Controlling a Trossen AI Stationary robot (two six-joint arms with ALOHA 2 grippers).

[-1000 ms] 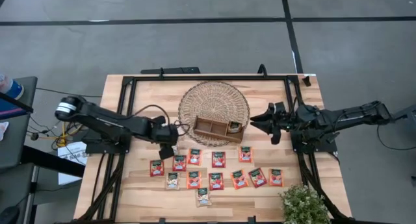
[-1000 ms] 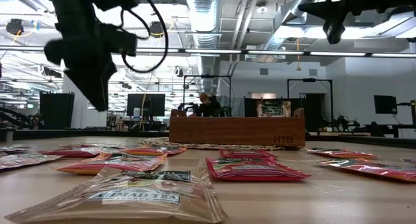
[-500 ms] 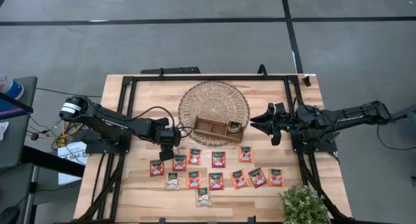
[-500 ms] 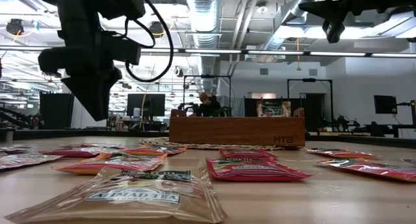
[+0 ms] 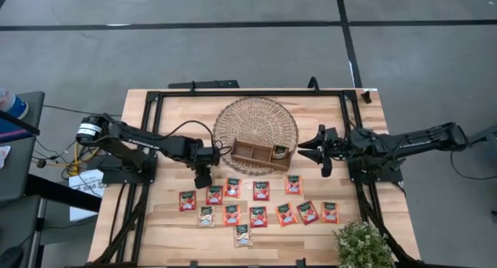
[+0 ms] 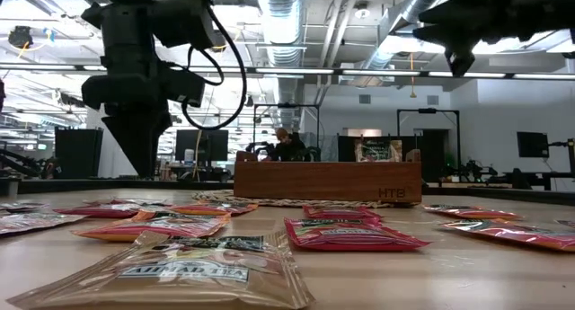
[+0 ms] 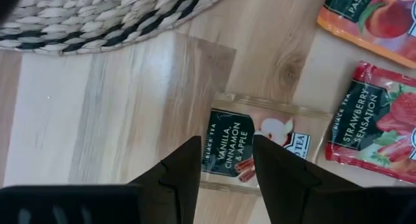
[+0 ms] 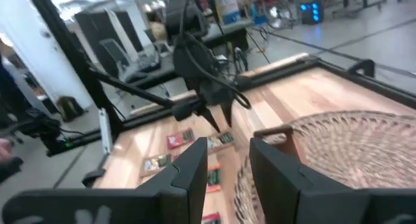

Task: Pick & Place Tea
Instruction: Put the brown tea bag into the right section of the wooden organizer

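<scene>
Only one tea sachet [image 5: 279,151] sits in the wooden tray [image 5: 250,152] — both grippers [image 5: 203,177] [image 5: 311,150] part-open, empty.

Pale, smooth wood planks with visible grain form the table [image 5: 171,113], framed by matt black metal rails [image 5: 248,92]. A round mat [image 5: 256,124] of coarse woven wicker, rough and ribbed, lies at the far centre. On it sits a darker brown wooden tray [image 6: 328,181] with a satin finish. The tea sachets [image 6: 193,270] are glossy, crinkled foil or plastic, light glinting off their seams; one [image 7: 257,149] has a clear shiny border. Both the left gripper [image 7: 224,165] and the right gripper [image 8: 227,162] look like matt black plastic.
</scene>
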